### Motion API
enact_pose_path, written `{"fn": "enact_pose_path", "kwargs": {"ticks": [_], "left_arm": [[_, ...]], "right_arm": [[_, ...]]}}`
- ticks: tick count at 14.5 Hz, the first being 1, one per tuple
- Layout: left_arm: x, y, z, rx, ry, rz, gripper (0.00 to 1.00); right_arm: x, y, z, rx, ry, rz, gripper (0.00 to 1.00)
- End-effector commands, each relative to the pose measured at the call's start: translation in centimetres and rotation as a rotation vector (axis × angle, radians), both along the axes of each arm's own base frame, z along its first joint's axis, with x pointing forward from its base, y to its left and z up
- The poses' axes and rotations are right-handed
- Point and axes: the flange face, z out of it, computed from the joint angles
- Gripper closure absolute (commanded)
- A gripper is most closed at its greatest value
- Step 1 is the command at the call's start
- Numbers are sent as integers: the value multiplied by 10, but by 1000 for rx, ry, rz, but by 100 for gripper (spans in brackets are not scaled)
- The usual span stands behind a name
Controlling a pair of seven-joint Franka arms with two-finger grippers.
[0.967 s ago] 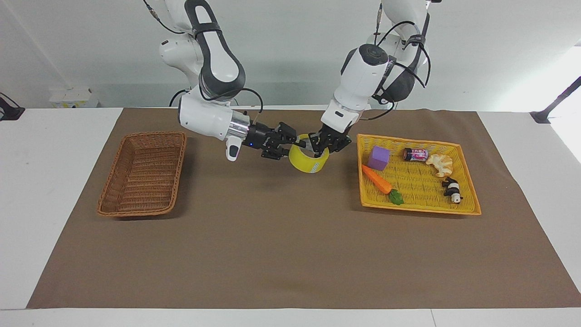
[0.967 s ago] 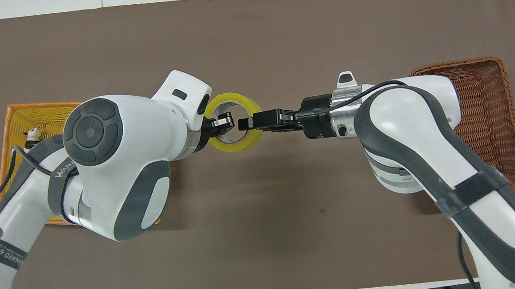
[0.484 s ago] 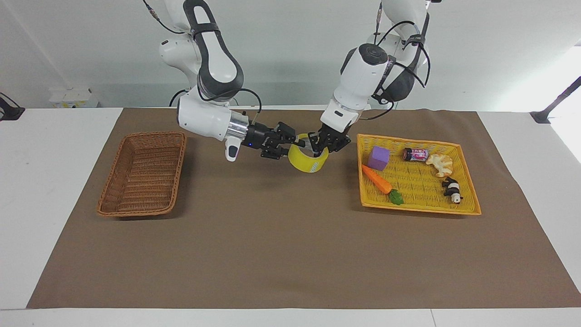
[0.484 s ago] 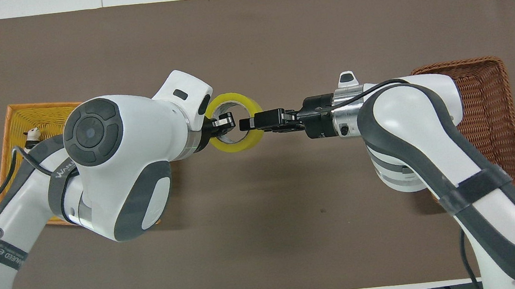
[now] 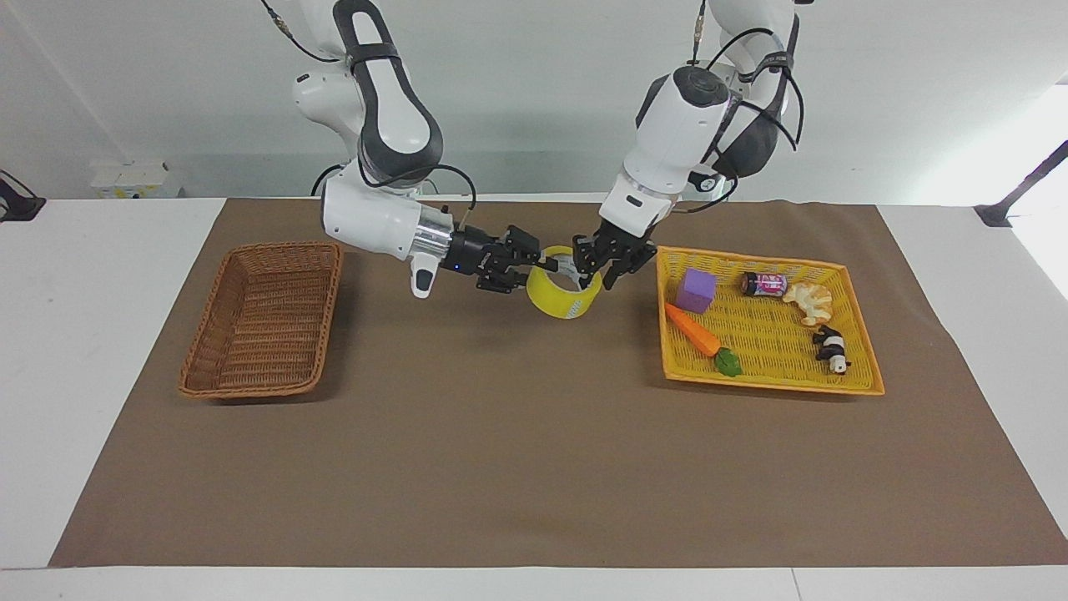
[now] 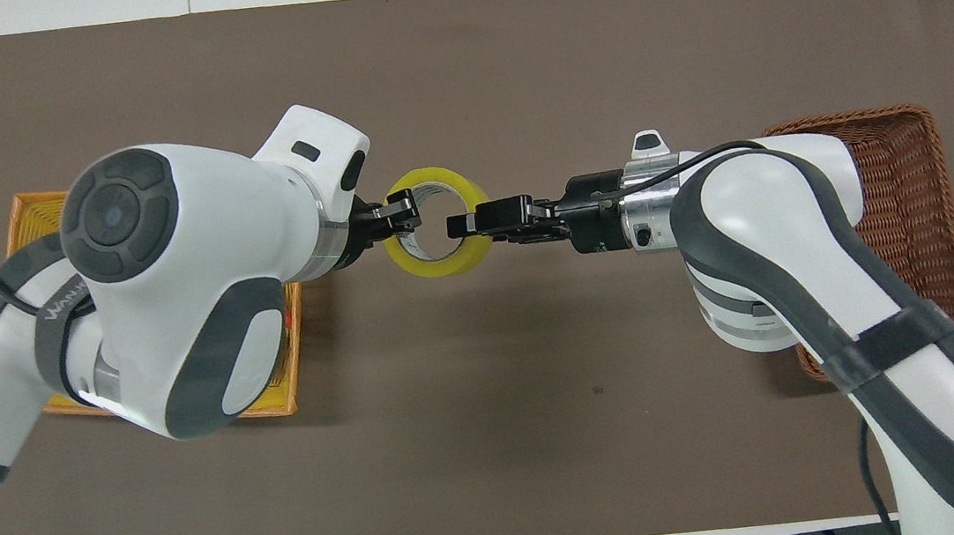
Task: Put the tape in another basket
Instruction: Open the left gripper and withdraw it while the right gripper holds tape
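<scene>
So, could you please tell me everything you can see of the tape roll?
The tape is a wide roll of translucent yellow tape with a white core, lifted over the brown mat between the two baskets, its hole facing mostly upward. The right claw is shut on its wall at the wicker-basket end; the left claw is at its other rim, fingers spread.

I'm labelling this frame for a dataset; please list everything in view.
tape: 1, yellow, held over mat between baskets
wicker basket: 1, brown, right arm's end
mesh basket: 1, orange-yellow, left arm's end
cube: 1, purple, in mesh basket
carrot: 1, orange, there
can: 1, dark, there
bread: 1, tan, there
panda: 1, black-white, there
mat: 1, brown, on table
right gripper: 1, black, jaws shut on tape
left gripper: 1, black, jaws open at tape
</scene>
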Motion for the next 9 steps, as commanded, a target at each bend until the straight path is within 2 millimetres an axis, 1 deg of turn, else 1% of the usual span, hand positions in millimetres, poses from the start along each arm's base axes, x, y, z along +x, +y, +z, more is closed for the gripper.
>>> {"fn": "enact_pose_path", "kwargs": {"ticks": [1, 2, 3, 4, 5, 7, 8, 9], "left_arm": [[26, 66, 45, 16, 6, 19, 0], [36, 94, 47, 25, 8, 22, 0], [47, 117, 47, 29, -2, 18, 0], [54, 134, 46, 33, -12, 8, 0], [63, 158, 45, 41, -17, 17, 0], [79, 213, 41, 54, -33, 12, 0], [85, 248, 39, 63, -39, -1, 0], [88, 277, 38, 70, -42, -17, 0]], "right_arm": [[0, -20, 3, 25, 21, -5, 100], [2, -29, 6, 27, 16, -10, 100], [5, -39, 7, 29, 13, -11, 100], [6, -47, 9, 40, 19, -10, 100], [8, -54, 9, 48, 24, -9, 100], [14, -87, 7, 49, 36, -11, 100], [17, -108, 8, 46, 36, -5, 100], [18, -131, 6, 36, 30, 0, 100]]}}
